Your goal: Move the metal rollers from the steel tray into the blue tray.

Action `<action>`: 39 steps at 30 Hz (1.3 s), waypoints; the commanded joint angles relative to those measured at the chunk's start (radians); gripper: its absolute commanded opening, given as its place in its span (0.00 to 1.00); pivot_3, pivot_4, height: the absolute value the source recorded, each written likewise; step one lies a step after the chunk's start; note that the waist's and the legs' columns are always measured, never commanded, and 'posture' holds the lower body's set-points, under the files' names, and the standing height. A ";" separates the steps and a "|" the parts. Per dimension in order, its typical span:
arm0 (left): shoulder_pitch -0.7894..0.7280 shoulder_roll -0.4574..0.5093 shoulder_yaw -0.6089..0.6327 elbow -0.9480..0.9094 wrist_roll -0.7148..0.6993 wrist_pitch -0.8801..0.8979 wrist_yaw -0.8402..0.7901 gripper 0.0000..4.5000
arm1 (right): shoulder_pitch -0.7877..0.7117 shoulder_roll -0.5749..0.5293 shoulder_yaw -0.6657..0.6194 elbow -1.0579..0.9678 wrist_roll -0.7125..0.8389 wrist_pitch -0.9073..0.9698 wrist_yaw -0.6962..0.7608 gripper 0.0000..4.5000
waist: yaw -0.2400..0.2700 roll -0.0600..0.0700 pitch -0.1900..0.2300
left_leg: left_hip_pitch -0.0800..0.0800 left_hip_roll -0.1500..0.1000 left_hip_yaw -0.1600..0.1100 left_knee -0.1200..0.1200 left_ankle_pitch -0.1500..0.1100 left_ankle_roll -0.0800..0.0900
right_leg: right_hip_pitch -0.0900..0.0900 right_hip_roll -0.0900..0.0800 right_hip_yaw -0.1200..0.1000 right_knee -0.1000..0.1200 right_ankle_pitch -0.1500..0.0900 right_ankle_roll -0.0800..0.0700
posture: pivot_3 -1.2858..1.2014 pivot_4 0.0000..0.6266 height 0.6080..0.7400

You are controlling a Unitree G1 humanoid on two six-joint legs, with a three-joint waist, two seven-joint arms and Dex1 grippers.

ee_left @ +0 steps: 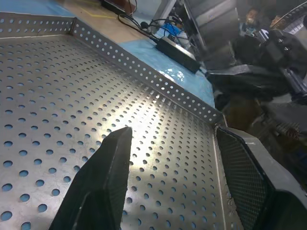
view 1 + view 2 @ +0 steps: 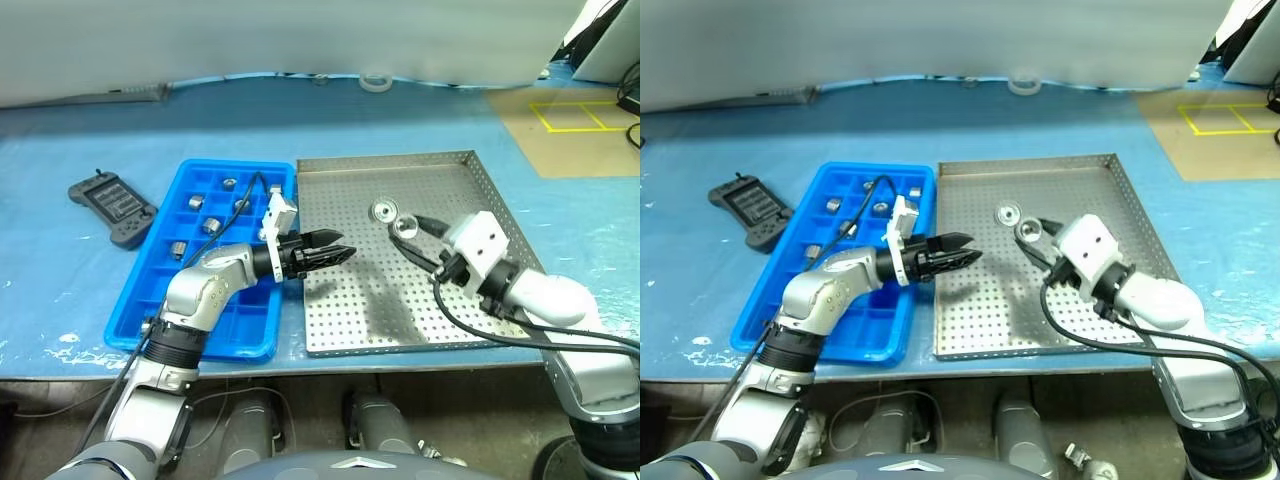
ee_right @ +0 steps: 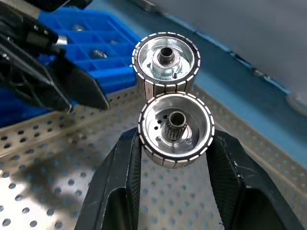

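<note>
While clamped, roller fills right gripper.

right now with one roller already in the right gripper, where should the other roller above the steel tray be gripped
Grip the loose roller across its ribbed outer wall, coming straight down from above. It clings in the air to the side of the held roller, open face and centre hole up, so the round sides are free except where the rollers touch; the right gripper holds its roller by the sides.

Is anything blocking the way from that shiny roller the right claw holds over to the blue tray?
Yes. The left gripper hangs over the steel tray's edge nearest the blue tray, between that tray and the roller gripped by the right gripper.
</note>
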 commanded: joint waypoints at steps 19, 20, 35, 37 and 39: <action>-0.189 -0.127 0.135 0.161 -0.224 0.225 0.040 0.64 | -0.063 0.005 0.078 0.025 -0.097 -0.019 0.003 0.36 | 0.016 0.000 0.000 | 0.002 0.001 0.013 0.006 -0.002 0.008 | -0.001 -0.001 0.010 0.002 0.000 0.000 | 0.38 0.24 1.00; -0.196 -0.127 0.145 0.172 -0.220 0.213 0.041 0.64 | -0.062 0.005 0.076 0.025 -0.097 -0.020 0.003 0.36 | 0.015 0.000 0.000 | 0.002 0.001 0.014 0.006 -0.002 0.008 | -0.001 -0.002 0.011 0.002 0.001 0.000 | 0.38 0.24 1.00; -0.223 -0.114 0.241 0.265 -0.214 0.146 0.021 0.84 | -0.055 0.008 0.065 0.033 -0.105 -0.036 0.003 0.36 | 0.018 0.000 0.000 | 0.002 0.001 0.020 0.008 -0.004 0.012 | -0.001 -0.003 0.014 0.003 0.001 0.000 | 0.38 0.24 1.00; -0.208 -0.127 0.200 0.285 -0.182 0.147 0.014 0.99 | -0.068 0.011 0.071 0.034 -0.104 -0.036 0.004 0.36 | 0.017 0.000 0.000 | 0.002 0.001 0.020 0.009 -0.004 0.013 | -0.002 -0.003 0.014 0.003 0.001 0.000 | 0.38 0.24 1.00; -0.202 -0.147 0.184 0.281 -0.179 0.155 0.009 1.00 | -0.080 0.011 0.074 0.035 -0.104 -0.037 0.007 0.36 | 0.016 0.000 0.000 | 0.002 0.001 0.020 0.010 -0.005 0.013 | -0.002 -0.004 0.014 0.003 0.001 0.000 | 0.38 0.24 1.00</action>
